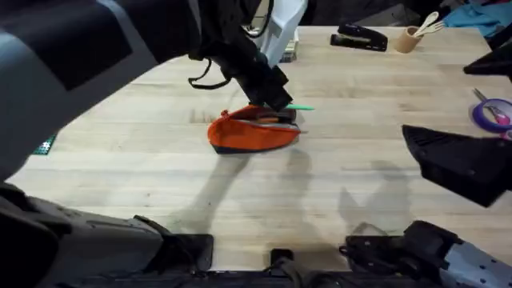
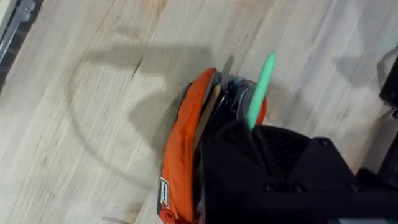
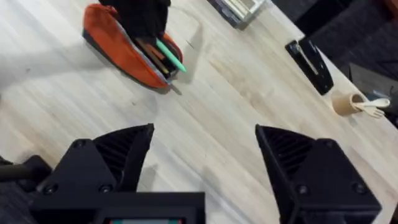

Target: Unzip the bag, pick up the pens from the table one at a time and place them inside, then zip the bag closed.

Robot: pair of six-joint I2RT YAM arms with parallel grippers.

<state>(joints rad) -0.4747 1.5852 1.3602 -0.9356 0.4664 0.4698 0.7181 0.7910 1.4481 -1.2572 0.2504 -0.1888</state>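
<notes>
Gripping pen, left gripper (over bag)

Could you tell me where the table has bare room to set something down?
Bare table runs between the orange bag and the arm bases, and left of the bag. Crowded: the far right edge, with stapler, cup and tape roll.

A black stapler and cup of wooden spoons sit far back.

orange bag lies mid table, zip open; green pen tip-down inside, top end sticking out.
</notes>
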